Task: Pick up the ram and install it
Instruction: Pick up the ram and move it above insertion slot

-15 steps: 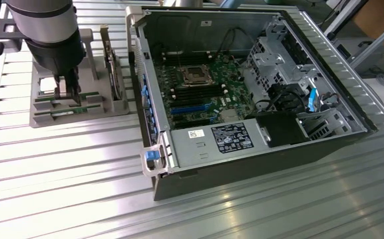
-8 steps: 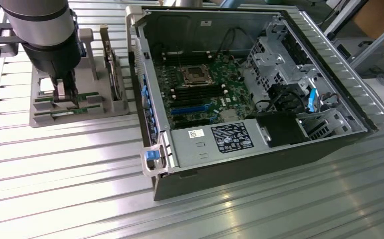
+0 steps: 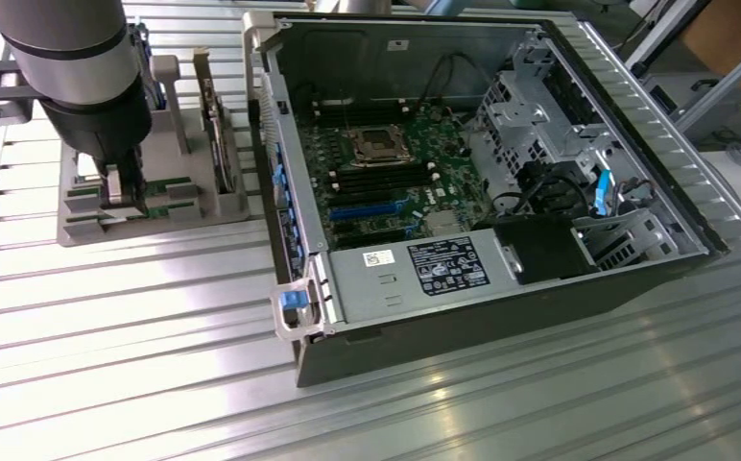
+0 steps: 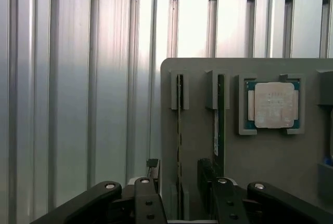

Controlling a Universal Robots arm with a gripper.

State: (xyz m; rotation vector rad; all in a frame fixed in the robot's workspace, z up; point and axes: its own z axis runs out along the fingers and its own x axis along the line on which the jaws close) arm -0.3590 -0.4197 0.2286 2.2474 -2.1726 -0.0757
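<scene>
Ram [image 4: 179, 125]: thin stick seen edge-on, upright on long edge in grey holder [image 4: 260, 161] slot (twin stick [image 4: 219, 104] alongside).

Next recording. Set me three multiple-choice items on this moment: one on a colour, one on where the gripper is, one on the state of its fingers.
1. What colour is the latch on the near corner of the computer case?
A) red
B) blue
C) yellow

2. Where is the gripper?
A) inside the computer case
B) behind it
C) over the grey holder

3. How do the fingers stand?
A) open, either side of the ram standing in its slot
B) shut on a lifted ram
C) shut on nothing

Answers:
1 B, the latch shows blue against the grey metal.
2 C, the arm points down at the holder, at the exterior view's left of the case.
3 A, the wrist view shows a gap on each side of the ram.
</scene>
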